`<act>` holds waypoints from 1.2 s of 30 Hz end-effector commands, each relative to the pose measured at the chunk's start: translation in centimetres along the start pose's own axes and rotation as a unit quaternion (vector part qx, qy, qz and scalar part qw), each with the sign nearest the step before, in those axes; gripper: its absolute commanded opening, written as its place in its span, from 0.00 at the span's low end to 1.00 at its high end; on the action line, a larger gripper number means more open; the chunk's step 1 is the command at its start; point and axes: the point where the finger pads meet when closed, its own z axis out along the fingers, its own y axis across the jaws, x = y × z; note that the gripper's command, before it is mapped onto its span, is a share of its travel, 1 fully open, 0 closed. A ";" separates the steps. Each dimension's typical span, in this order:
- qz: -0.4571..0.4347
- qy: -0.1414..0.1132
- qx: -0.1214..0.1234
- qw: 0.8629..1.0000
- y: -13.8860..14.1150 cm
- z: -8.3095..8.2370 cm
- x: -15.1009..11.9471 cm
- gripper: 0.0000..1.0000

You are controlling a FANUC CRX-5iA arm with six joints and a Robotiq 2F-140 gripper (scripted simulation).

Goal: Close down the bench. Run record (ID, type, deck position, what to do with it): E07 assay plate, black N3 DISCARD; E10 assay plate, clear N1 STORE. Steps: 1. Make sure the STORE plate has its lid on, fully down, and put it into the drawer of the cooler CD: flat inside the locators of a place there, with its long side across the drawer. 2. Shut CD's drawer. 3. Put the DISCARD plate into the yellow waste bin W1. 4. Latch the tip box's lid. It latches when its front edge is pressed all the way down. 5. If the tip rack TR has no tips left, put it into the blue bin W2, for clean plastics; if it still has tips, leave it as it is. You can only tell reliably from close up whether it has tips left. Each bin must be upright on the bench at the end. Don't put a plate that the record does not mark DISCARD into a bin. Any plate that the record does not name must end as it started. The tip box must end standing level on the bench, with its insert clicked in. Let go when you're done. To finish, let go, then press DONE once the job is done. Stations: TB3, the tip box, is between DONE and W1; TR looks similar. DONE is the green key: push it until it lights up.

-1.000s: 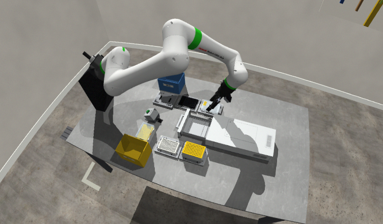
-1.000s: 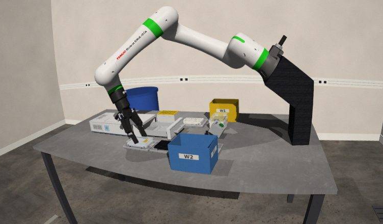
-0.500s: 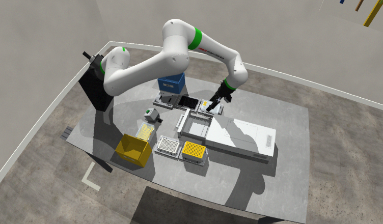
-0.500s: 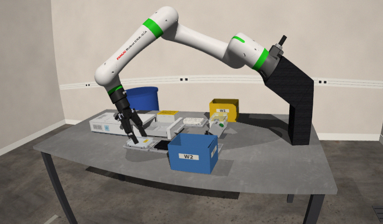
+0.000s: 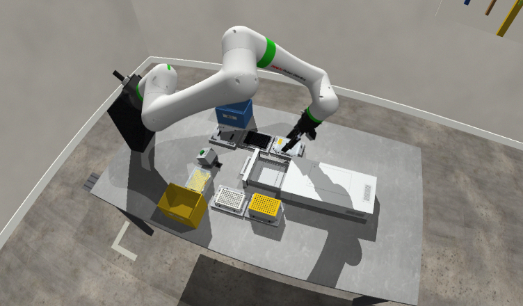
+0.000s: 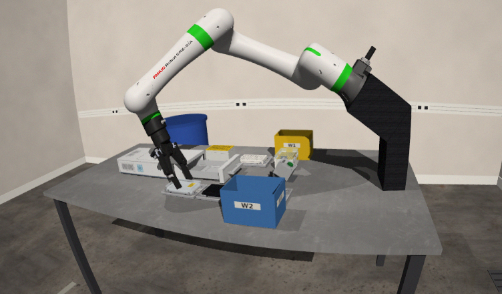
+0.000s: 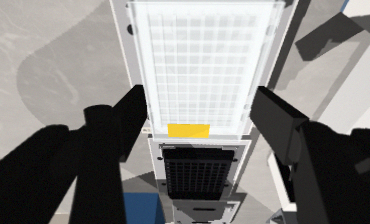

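I have the tool (image 7: 202,112) clamped across the long sides of the clear plate (image 7: 202,65), which fills the upper centre of the wrist view with its yellow tag at the near edge. A translucent lid seems to lie on it, though I cannot tell whether it is fully down. In the top view the plate sits at the right end of the deck row, centre frame, with the black plate (image 5: 256,138) beside it and the cooler's open drawer (image 5: 268,175) just below.

My worry is the grip: the fingers sit near the tagged end rather than mid-length, so I judge the far end could droop on lifting, and the plate might twist or slip. If the pads bear only on the lid, the lid could come away and leave the plate behind. The carry is short, but a tilted plate may catch the drawer's wall or land off its locators. On the desk (image 6: 340,226) the blue bin (image 6: 252,200) stands close to the row; a wide swing could nudge it.
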 end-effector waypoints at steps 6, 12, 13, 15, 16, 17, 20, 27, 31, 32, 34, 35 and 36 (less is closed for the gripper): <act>0.000 0.001 0.000 1.000 0.0 -0.1 0.0 0.10; 0.000 0.001 0.000 1.000 0.0 -0.1 0.0 0.10; 0.000 0.001 0.000 1.000 0.0 -0.1 0.0 0.10; 0.000 0.001 0.000 1.000 0.0 -0.1 0.0 0.10; 0.000 0.001 0.000 1.000 0.0 -0.1 0.0 0.10; 0.000 0.001 0.000 1.000 0.0 -0.1 0.0 0.10; 0.000 0.001 0.000 1.000 0.0 -0.1 0.1 0.10; 0.000 0.001 0.000 1.000 0.0 0.1 0.1 0.10; 0.000 0.001 0.000 1.000 0.0 0.2 0.2 0.10; 0.000 0.001 0.000 1.000 0.0 0.2 0.2 0.10; 0.000 0.001 0.000 1.000 0.0 0.3 0.2 0.10; 0.000 0.001 0.000 1.000 0.0 0.3 0.2 0.10; 0.000 0.001 0.000 1.000 0.0 0.3 0.3 0.10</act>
